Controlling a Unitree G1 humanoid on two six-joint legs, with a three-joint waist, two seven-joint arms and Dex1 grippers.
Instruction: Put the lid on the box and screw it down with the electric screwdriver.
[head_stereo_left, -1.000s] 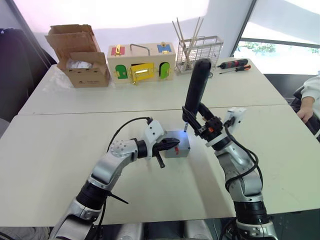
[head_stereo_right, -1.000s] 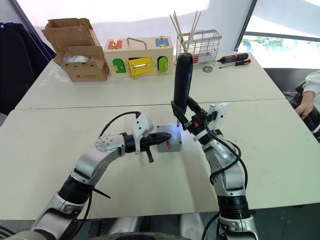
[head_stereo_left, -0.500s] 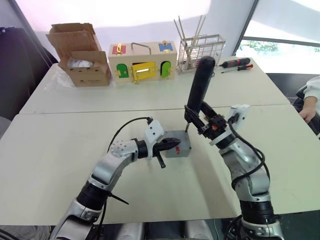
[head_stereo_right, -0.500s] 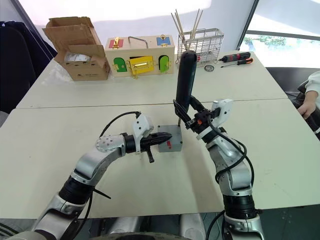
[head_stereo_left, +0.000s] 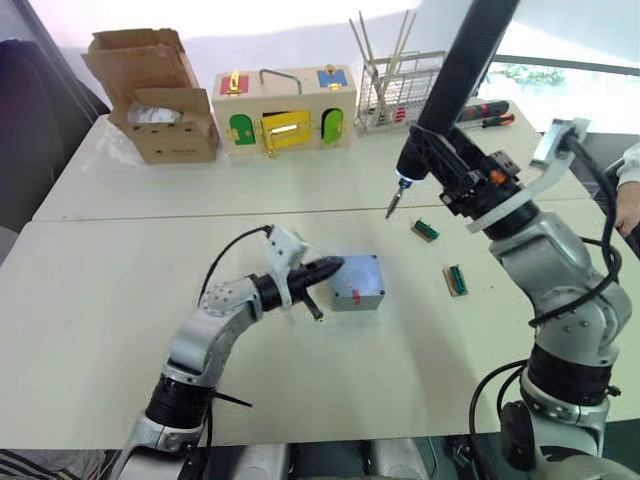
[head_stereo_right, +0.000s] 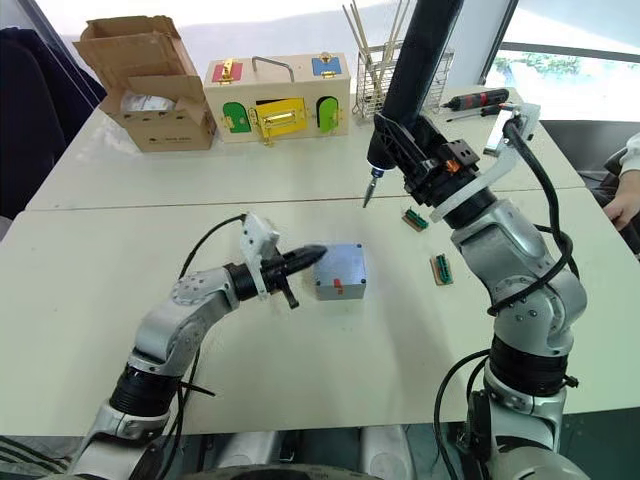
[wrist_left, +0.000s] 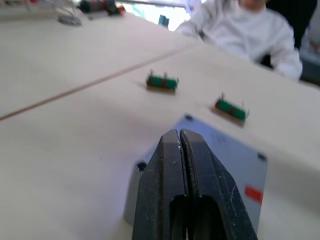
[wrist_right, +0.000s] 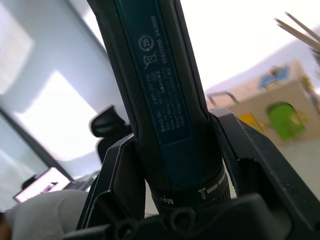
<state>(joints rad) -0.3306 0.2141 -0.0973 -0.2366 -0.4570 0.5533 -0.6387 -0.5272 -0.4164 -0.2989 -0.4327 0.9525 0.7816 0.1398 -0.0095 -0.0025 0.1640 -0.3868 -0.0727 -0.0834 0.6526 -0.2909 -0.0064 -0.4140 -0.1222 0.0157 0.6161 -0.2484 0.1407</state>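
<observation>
The electric screwdriver (wrist_right: 160, 95) carries a printed label reading "04/2026" beside a crossed-out bin sign; its finer lines are illegible.

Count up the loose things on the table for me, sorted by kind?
Boxes: 3 (grey box, cardboard box, wooden box)
Wire baskets: 1
Small green parts: 2
Hand screwdrivers: 2
Total: 8

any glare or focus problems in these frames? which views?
Eye views: window behind the table blown out white, tabletop readable. Left wrist view: end effector sharp, box and the person behind soft. Right wrist view: electric screwdriver label legible, background washed out and blurred.
</observation>
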